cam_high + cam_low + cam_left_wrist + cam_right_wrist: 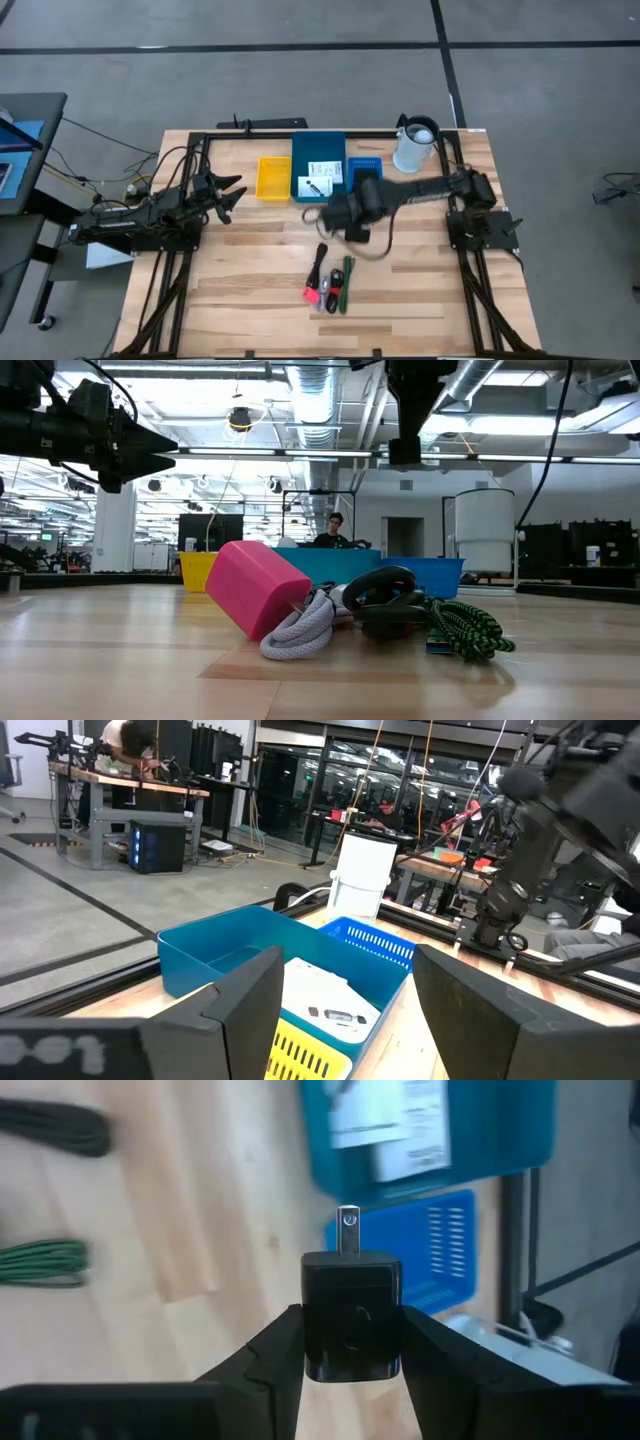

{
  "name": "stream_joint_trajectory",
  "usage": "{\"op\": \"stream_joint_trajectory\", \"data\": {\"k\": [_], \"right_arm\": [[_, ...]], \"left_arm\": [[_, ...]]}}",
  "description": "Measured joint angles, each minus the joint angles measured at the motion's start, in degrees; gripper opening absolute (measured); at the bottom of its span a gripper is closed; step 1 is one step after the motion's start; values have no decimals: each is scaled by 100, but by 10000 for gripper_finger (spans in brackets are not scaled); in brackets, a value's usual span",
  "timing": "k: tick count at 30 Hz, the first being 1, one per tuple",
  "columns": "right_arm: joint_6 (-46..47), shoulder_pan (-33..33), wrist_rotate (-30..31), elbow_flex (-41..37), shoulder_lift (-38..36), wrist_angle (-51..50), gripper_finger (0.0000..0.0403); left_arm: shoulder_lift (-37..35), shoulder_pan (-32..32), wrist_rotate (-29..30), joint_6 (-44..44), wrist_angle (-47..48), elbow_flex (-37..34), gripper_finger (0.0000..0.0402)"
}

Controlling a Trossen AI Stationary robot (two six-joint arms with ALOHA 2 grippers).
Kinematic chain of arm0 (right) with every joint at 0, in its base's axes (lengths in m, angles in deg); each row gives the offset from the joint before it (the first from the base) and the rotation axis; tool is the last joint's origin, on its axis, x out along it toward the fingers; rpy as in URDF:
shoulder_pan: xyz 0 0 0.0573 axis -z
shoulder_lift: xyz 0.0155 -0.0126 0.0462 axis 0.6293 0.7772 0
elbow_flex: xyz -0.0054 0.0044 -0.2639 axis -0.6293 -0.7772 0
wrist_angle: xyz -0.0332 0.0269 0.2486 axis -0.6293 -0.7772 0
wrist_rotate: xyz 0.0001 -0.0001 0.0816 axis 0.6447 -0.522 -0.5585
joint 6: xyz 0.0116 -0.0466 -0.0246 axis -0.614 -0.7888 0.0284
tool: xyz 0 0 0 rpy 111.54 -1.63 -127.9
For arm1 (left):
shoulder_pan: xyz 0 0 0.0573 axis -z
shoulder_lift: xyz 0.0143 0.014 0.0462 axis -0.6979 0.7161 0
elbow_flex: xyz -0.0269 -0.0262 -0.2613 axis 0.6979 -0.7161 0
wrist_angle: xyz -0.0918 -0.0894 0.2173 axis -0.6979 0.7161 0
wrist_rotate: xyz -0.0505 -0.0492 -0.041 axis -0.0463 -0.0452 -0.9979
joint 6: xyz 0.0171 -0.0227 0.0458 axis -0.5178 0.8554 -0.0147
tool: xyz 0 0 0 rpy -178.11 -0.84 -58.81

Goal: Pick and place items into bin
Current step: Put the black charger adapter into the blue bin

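Right pincer (352, 1342) is clamped on a small black plug adapter (351, 1312), prongs pointing away, held over mid-bench. The teal bin (319, 165) lies just beyond, toward the bench's far edge. Left pincer (228, 192) waits spread and empty near the left edge.

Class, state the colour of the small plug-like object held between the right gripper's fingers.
Black, with a silver metal prong: the small plug-like object sits clamped in the right gripper, best seen in the right wrist view.

The right gripper (352, 1342) is dark and clamps a black charger (352, 1315) with silver prongs. The bin (320, 160) is teal and holds white cards (318, 180) with black print. Beside the bin sit a yellow tray (273, 177) and a blue basket (364, 164). Near it on the light wood table (250, 265) lie a pink block (255, 586), a green-black cord (462, 628) and a grey-white cable (300, 635).
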Motion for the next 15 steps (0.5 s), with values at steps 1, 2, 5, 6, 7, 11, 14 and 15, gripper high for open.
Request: {"op": "stream_joint_trajectory", "data": {"k": [1,2,5,6,7,11,14,15], "right_arm": [[-113,154,2,0,-57,-2,135],[-234,322,1,0,-91,0,135],[-600,813,1,-4,-137,2,133],[-732,977,-4,-4,-155,2,132],[-865,1132,-22,-4,-161,0,132],[-1380,1724,-207,-7,-150,14,136],[-1783,2130,-380,-78,-142,177,138],[-1922,2253,-446,-152,-142,260,137]], "left_arm": [[0,1,0,0,-1,-1,212],[0,1,0,-1,1,-1,212],[0,2,0,0,-1,-2,212],[0,0,2,0,1,0,212],[0,1,1,0,1,-2,212],[0,0,0,-1,-1,-1,212],[0,2,0,0,-1,0,212],[0,0,0,0,1,0,212]]}}
